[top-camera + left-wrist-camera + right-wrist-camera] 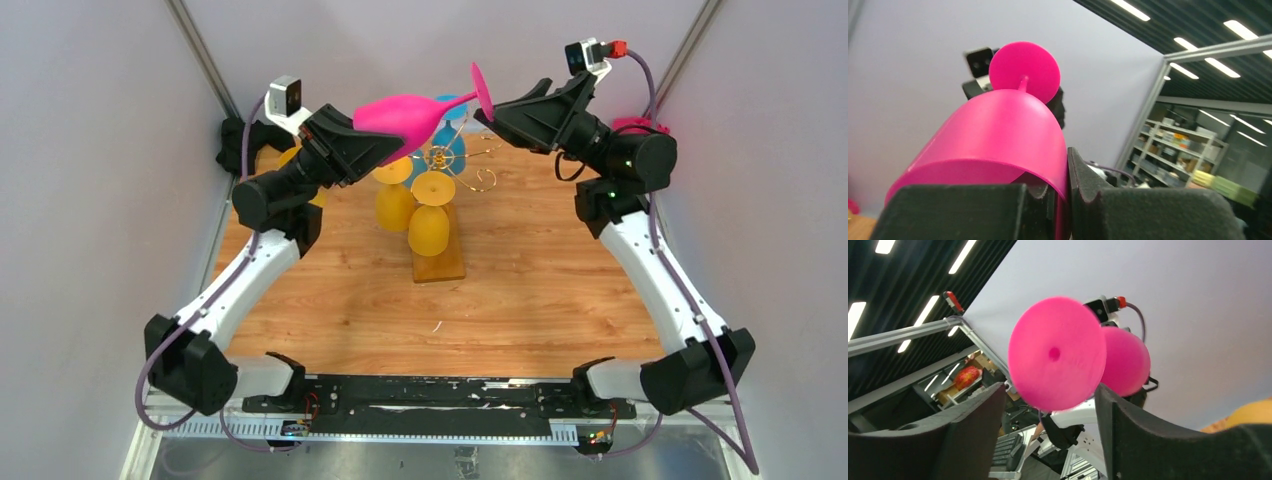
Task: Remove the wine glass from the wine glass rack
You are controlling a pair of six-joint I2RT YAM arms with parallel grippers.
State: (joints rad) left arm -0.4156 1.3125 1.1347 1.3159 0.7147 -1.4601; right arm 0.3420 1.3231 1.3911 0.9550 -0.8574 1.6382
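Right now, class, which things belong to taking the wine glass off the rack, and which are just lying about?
Job: opaque magenta wine glass; gold wire rack on amber wooden base; left gripper, clamped on the glass's rim; right gripper, open by its foot.
Lying about: two yellow glasses hanging on the rack; two blue glasses behind them.

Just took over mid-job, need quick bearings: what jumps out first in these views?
A pink wine glass lies sideways in mid-air above the wine glass rack, its bowl rim clamped in the left tool. The right tool is open at its round foot. Yellow glasses hang on the rack below.
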